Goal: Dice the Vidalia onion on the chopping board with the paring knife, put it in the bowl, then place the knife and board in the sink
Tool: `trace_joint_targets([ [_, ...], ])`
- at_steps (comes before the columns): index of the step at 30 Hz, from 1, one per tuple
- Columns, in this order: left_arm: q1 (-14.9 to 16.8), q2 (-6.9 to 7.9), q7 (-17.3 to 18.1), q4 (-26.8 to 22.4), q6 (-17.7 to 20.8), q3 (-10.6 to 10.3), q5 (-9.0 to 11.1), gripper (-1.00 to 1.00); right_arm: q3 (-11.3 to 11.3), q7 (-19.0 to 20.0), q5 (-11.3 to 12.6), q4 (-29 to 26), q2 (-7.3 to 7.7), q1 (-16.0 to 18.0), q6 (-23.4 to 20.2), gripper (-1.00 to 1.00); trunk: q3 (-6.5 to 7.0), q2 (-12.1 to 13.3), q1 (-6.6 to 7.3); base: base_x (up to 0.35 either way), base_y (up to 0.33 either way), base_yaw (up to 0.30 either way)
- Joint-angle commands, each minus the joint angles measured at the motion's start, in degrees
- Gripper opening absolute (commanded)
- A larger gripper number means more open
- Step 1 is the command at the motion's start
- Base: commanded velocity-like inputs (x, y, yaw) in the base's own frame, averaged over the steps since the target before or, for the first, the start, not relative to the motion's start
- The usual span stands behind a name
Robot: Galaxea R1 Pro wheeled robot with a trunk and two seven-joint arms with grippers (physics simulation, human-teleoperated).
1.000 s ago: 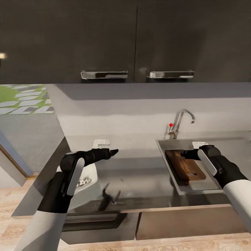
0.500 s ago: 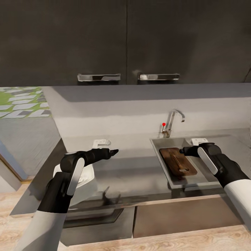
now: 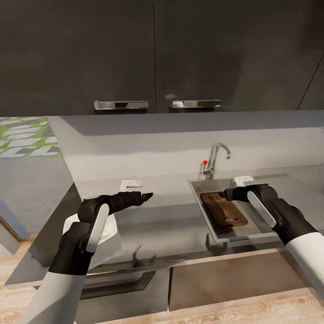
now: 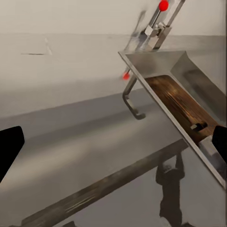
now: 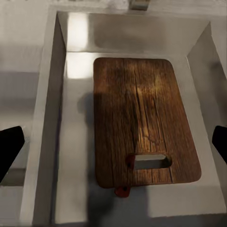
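The chopping board (image 3: 224, 209) lies flat inside the sink (image 3: 202, 213), slot end toward me. In the right wrist view the board (image 5: 142, 118) covers the paring knife; bits of its red handle (image 5: 123, 190) peek out by the slot. My right gripper (image 3: 227, 194) hovers open above the board. Over the countertop (image 3: 171, 225), my left gripper (image 3: 146, 196) is open and holds nothing. The white bowl (image 3: 112, 229) sits under my left forearm, mostly hidden. The onion is out of view.
Black upper cabinets with chrome handles (image 3: 120, 105) hang above the backsplash. The chrome tap (image 3: 215, 155) and red knob (image 3: 205, 162) stand behind the sink. Small white fittings (image 3: 131, 183) sit at the counter's back. The counter ends at the left, with wooden floor below.
The whole view has shifted left and drawn back, so the camera moved. My left arm keeps its pose, my right arm has moved a little to the left, and the board still lies in the sink.
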State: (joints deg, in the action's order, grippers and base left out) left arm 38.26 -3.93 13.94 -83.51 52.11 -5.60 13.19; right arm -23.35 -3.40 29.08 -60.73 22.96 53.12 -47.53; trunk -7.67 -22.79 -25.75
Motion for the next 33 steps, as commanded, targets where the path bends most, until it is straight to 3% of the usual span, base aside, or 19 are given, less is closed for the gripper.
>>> trace_joint_targets([
  [1, 0.1, -0.02, 0.2, 0.0, 0.3, 0.1, -0.1, 1.00, -0.2, 0.1, 0.4, -0.3, 0.07, 0.0, 0.0, 1.00, -0.04, -0.1, -0.04, -0.056, 0.000, -0.094],
  [5, 0.1, -0.02, 0.2, 0.0, 0.3, 0.1, -0.1, 1.00, -0.7, 1.9, 0.4, -0.9, 0.07, -0.1, 2.1, 1.00, 0.31, -0.1, -0.04, -0.041, 0.000, -0.094],
  [10, 0.1, -0.02, 0.2, 0.0, 0.3, 0.1, -0.1, 1.00, -2.7, 2.6, 0.4, -1.8, 0.07, -0.2, 5.1, 1.00, 0.75, -0.1, -0.04, -0.009, 0.000, -0.090],
  [21, 0.1, -0.02, 0.2, 0.0, 0.3, 0.1, -0.1, 1.00, -4.0, 2.7, 0.4, -2.9, 0.07, -0.2, 5.9, 1.00, 1.76, -0.1, -0.04, -0.004, 0.000, -0.011],
  [25, 0.1, -0.02, 0.2, 0.0, 0.3, 0.1, -0.1, 1.00, -4.5, 2.7, 0.3, -2.9, 0.07, -0.2, 5.9, 1.00, 1.93, -0.1, -0.04, -0.240, 0.000, 0.000],
  [31, 0.1, -0.02, 0.2, 0.0, 0.3, 0.1, -0.1, 1.00, -7.9, 2.8, 0.3, -2.9, 0.07, -0.2, 6.9, 1.00, 1.96, -0.1, -0.04, -0.318, 0.000, 0.000],
  [33, 0.1, -0.02, 0.2, 0.0, 0.3, 0.1, -0.1, 1.00, -9.4, 2.8, 0.3, -2.9, 0.05, -0.2, 9.1, 1.00, 1.96, -0.1, -0.04, -0.329, 0.000, 0.000],
])
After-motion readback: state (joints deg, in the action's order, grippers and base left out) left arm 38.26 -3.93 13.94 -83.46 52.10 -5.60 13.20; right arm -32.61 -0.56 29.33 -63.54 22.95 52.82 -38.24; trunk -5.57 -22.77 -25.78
